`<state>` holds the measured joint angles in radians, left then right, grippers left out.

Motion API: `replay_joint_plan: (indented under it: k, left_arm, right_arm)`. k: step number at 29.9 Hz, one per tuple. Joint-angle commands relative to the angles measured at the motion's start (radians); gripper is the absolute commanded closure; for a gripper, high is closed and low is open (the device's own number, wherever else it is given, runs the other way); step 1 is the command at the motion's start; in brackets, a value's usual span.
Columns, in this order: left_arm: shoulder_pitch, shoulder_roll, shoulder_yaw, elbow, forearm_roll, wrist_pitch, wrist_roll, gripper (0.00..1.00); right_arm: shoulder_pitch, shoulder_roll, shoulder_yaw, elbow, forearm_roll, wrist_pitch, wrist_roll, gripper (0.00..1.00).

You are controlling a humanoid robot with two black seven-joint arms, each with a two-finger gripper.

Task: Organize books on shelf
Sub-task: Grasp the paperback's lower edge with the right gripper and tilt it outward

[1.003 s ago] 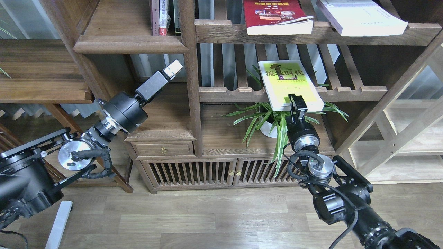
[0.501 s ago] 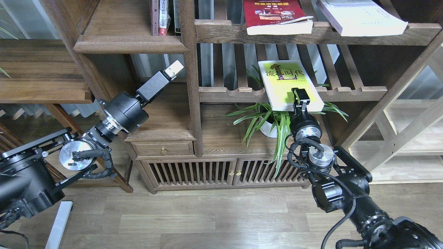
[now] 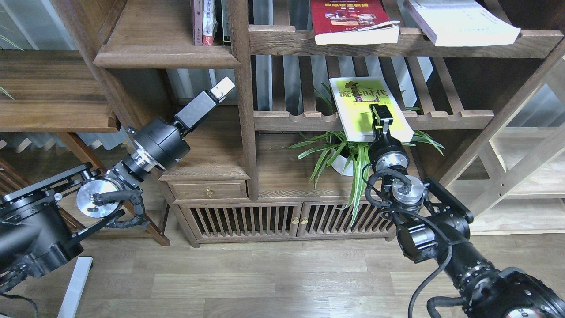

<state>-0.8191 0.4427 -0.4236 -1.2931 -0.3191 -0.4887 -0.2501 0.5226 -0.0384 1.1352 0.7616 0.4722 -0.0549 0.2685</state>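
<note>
The yellow-green book (image 3: 359,99) lies flat on a slatted rack (image 3: 441,118) and overhangs its front rail. My right gripper (image 3: 380,112) is at the book's front part, with one finger over the cover; seen end-on, so its jaws cannot be made out. The red book (image 3: 351,20) and the white book (image 3: 459,22) lie flat on the upper slatted rack. The solid dark-brown shelf (image 3: 163,59) is at the upper left, with several upright books (image 3: 207,22) on it. My left gripper (image 3: 222,87) hangs below that shelf, empty; its fingers cannot be told apart.
A potted spider plant (image 3: 348,154) stands right under the yellow-green book, beside my right wrist. A thick upright post (image 3: 242,97) separates the two arms. A cabinet with a drawer (image 3: 207,190) is below. A light wooden frame (image 3: 521,168) stands at the right.
My right gripper has moved up and forward, from the book's front edge to over its cover. The book and the left arm have hardly moved.
</note>
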Motion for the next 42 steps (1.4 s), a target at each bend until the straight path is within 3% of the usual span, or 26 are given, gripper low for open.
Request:
replay_joint_plan:
  k: [1, 10, 13, 16, 29, 36, 42]
  left_arm:
    - [0.0, 0.002, 0.0, 0.002, 0.0, 0.0, -0.002, 0.01]
    - [0.001, -0.001, 0.0, 0.006, 0.0, 0.0, 0.0, 0.01]
    - [0.001, -0.001, 0.0, 0.008, 0.0, 0.0, 0.002, 0.01]
    - [0.0, -0.004, 0.002, 0.008, 0.002, 0.0, 0.005, 0.01]
    - [-0.002, -0.047, -0.001, 0.067, 0.002, 0.0, 0.008, 0.01]
    - [0.008, -0.073, -0.006, 0.092, 0.002, 0.0, 0.011, 0.01]
    - [0.032, -0.091, -0.006, 0.098, 0.002, 0.0, 0.014, 0.01]
  right_arm:
    - [0.001, 0.0, 0.0, -0.001, -0.001, -0.014, 0.002, 0.22]
    - [0.001, -0.003, 0.0, -0.001, -0.014, 0.023, 0.009, 0.56]
    - [-0.009, -0.001, 0.003, -0.002, -0.032, 0.082, 0.009, 0.74]
    - [-0.024, -0.001, 0.001, -0.013, -0.035, 0.209, 0.009, 0.96]
    - [-0.096, -0.009, -0.002, 0.022, -0.034, 0.466, -0.003, 0.97]
    - [-0.174, -0.008, 0.006, 0.162, -0.024, 0.544, -0.005, 0.96]
    - [-0.257, -0.012, 0.003, 0.275, -0.024, 0.544, -0.006, 0.96]
